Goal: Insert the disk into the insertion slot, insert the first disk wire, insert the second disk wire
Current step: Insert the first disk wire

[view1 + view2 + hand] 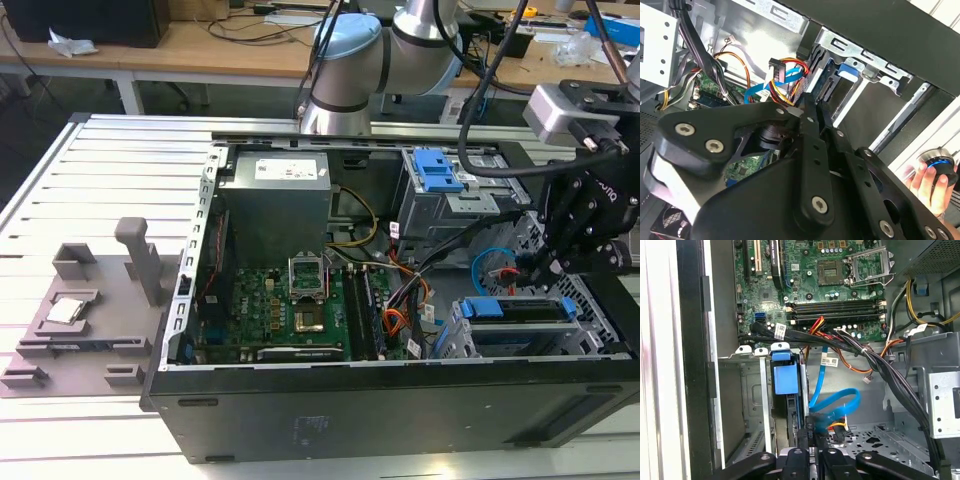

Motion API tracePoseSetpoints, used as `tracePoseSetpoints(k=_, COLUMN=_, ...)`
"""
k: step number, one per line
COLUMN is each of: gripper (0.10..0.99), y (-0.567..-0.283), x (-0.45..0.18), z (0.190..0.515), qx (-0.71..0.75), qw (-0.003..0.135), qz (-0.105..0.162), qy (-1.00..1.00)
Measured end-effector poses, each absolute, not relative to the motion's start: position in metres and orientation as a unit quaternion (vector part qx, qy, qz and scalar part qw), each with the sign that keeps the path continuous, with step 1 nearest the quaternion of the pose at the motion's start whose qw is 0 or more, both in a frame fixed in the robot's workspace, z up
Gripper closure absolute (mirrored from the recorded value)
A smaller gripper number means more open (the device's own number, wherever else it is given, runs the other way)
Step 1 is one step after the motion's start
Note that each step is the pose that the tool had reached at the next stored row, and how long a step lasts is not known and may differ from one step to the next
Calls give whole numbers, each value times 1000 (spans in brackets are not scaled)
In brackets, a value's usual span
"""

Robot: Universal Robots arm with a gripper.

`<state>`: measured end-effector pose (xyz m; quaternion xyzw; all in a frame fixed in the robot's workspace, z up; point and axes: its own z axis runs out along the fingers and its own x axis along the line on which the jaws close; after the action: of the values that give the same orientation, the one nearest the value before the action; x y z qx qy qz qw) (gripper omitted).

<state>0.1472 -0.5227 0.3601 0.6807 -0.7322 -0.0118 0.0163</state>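
The disk (518, 312) sat inside the insertion slot (452, 338), near, at the exterior view's right. The gripper (810, 434) seemed pressed together on the wire plug (810, 421). I judged the plug small and stiff on a bendy wire, so best held by its body.

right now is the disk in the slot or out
In: the disk lies inside the insertion slot, its blue frame between the cage walls.

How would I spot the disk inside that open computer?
Find the black open computer case. In its near corner on the exterior view's right stands a low silver perforated metal cage. The disk is the flat drive in it, framed in bright blue plastic, unlike the ribbed blue tab on the taller grey cage.
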Motion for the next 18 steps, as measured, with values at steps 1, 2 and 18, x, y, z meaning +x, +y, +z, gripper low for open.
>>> tracePoseSetpoints(k=1, gripper=918, y=-523, x=147, z=360, qx=681, qw=16, qz=-12, qy=-732)
tracePoseSetpoints(k=2, gripper=918, y=-526, x=147, z=360, qx=681, qw=16, qz=-12, qy=-732)
tracePoseSetpoints(k=18, gripper=918, y=-535, x=159, z=348, qx=681, qw=17, qz=-12, qy=-732)
